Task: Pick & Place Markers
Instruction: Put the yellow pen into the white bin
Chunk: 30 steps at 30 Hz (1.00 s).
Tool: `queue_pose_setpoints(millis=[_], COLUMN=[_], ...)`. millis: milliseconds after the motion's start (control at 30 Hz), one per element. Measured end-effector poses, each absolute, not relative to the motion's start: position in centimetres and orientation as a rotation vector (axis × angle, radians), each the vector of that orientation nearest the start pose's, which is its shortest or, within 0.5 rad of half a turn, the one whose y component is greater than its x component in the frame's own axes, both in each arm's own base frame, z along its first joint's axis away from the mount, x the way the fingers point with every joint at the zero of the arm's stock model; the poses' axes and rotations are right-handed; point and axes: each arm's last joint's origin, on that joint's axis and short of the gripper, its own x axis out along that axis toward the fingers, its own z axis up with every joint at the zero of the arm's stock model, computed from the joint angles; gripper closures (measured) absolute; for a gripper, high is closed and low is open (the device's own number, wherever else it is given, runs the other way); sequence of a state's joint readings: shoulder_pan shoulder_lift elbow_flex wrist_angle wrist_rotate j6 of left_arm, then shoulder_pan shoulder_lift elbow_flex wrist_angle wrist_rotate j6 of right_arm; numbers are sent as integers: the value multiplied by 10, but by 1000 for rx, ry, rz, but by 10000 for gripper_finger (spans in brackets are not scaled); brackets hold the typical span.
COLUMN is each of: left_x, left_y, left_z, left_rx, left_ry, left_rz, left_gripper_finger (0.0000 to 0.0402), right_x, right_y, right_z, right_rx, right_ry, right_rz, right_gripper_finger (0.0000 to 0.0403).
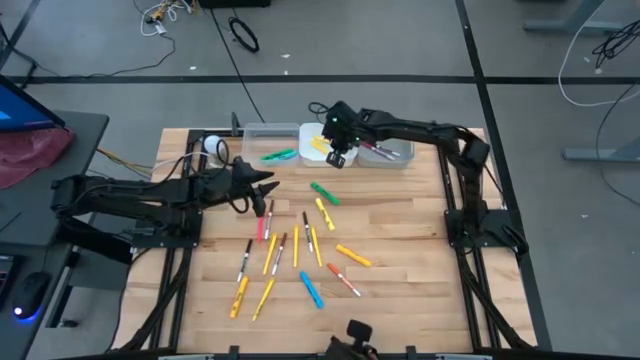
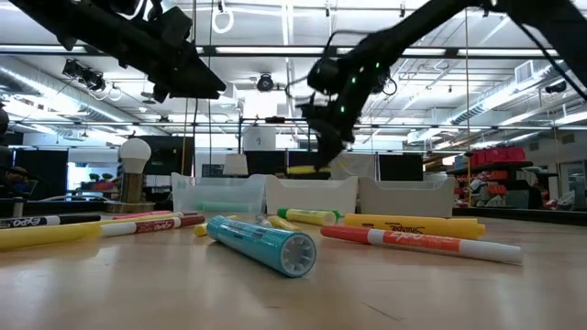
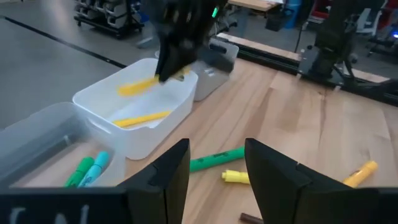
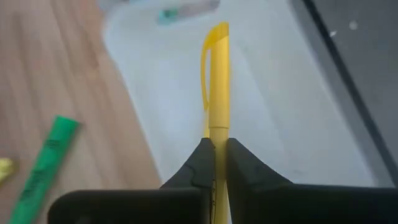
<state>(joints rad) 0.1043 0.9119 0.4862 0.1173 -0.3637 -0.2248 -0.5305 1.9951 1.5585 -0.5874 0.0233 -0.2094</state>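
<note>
- My right gripper (image 4: 214, 155) pinches a yellow marker (image 4: 217, 81) above the middle white bin (image 1: 316, 147).
- My left gripper (image 3: 214, 171) hangs spread and empty beside that bin; remaining markers (image 1: 300, 255) lie scattered on the table (image 1: 420, 270) nearby.

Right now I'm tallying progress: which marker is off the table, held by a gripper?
The yellow marker, pinched in the right gripper above the middle bin; the others lie loose.
</note>
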Motion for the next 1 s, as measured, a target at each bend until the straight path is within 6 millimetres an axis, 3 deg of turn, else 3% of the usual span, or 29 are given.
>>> queue_pose_setpoints(millis=[133, 333, 633, 1000], left_x=[195, 195, 195, 195], left_y=[31, 31, 31, 31], left_z=[237, 238, 238, 238], left_rx=[-177, -177, -177, -177], left_ry=[249, 244, 242, 242], left_rz=[502, 506, 505, 505], left_gripper_finger=[241, 241, 241, 241], right_x=[376, 385, 385, 373], right_y=[-225, -230, -241, -252], right_z=[180, 156, 162, 159], right_rx=[91, 129, 218, 377], right_ry=[1082, 1048, 954, 964], right_rz=[-377, -362, -395, -405], right_gripper_finger=[390, 389, 372, 336])
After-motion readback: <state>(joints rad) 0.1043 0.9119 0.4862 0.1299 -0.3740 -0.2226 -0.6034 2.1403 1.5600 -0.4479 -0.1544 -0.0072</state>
